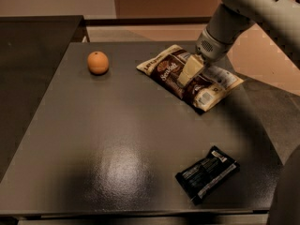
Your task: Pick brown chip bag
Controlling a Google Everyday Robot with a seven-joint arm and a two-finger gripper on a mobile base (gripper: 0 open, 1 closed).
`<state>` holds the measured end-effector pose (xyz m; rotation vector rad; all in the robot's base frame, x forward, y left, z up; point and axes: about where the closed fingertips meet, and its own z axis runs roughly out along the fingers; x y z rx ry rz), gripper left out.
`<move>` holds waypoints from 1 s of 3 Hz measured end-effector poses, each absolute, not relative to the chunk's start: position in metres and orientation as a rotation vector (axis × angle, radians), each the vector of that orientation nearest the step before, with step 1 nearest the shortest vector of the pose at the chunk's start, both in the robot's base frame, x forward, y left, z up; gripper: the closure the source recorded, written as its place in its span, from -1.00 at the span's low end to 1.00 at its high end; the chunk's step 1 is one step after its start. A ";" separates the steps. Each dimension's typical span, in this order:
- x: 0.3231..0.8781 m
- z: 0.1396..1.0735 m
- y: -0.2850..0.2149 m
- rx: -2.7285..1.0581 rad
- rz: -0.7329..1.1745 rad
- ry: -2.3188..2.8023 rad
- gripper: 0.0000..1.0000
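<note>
The brown chip bag [174,72] lies flat on the dark table [117,139] at the back right. It is dark brown with cream edges, white script lettering and a white nutrition panel at its right end. My gripper [190,71] reaches down from the upper right and sits right over the middle of the bag, hiding part of it. The grey arm [243,8] runs up to the top right corner.
An orange [98,62] sits at the back left of the table. A small black-and-blue flat packet [207,174] lies near the front right edge. A lower dark surface [33,55] adjoins on the left. A curved grey robot part [288,196] fills the bottom right corner.
</note>
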<state>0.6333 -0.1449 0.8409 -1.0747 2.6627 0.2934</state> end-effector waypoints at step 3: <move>0.614 0.871 -0.123 -1.185 0.256 2.574 0.99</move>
